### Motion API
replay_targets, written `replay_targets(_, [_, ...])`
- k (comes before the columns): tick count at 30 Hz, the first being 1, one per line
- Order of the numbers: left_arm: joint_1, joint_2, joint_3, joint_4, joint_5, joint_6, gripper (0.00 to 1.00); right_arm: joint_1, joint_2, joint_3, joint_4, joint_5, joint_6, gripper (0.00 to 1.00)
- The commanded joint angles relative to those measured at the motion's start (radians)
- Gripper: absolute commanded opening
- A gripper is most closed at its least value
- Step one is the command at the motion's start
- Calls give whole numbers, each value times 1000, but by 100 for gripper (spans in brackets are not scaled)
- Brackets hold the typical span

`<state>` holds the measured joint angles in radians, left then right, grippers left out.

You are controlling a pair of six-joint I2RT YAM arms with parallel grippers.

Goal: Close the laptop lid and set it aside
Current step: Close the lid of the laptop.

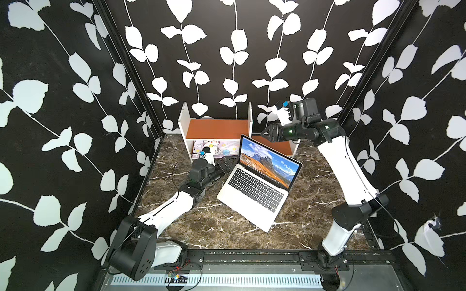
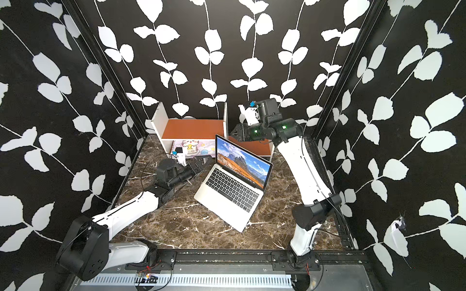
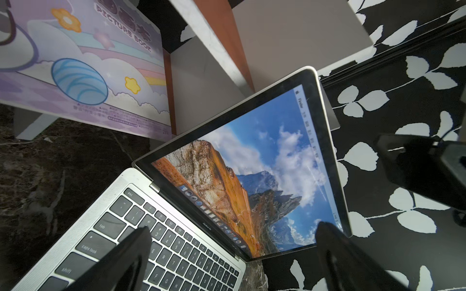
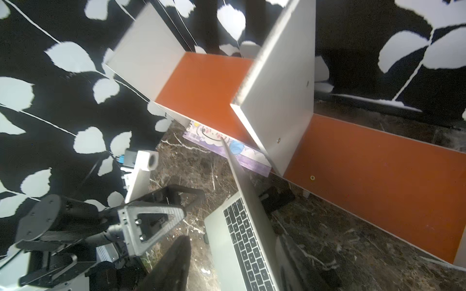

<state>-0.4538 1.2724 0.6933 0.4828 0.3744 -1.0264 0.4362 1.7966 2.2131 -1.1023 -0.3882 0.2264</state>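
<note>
The laptop (image 1: 253, 192) is sitting open in the middle of both top views. Its lid (image 1: 271, 161) is standing up, so nothing is done yet. The right gripper (image 1: 266, 133) is hanging by the lid's top edge, fingers (image 4: 174, 262) apart, holding nothing. The left gripper (image 1: 227, 163) is hovering left of the laptop, spread wide and empty. Shutting the lid and moving the laptop aside are both left to do.

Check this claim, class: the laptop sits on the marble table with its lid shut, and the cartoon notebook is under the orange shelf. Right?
No: the lid is open, its mountain screen showing in both top views. The rest holds: the laptop sits on the marble table and the cartoon notebook is under the orange shelf.
</note>
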Motion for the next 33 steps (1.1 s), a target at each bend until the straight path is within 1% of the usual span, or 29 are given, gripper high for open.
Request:
replay_targets(1, [-4, -18, 29, 32, 16, 23, 99, 5, -2, 34, -50, -8, -51, 54])
replay_targets(4, [-3, -21, 28, 30, 16, 31, 99, 5, 12, 28, -54, -13, -53, 52])
replay_targets(8, [-3, -21, 28, 20, 14, 45, 99, 5, 22, 15, -58, -24, -48, 45])
replay_targets(12, [-3, -16, 31, 23, 15, 47, 99, 4, 30, 2, -60, -37, -49, 42])
replay_targets(21, [-3, -10, 25, 41, 23, 43, 99, 5, 37, -26, -69, -52, -52, 41])
replay_targets(33, [-3, -23, 16, 46, 24, 39, 99, 6, 35, -56, -88, -68, -61, 35])
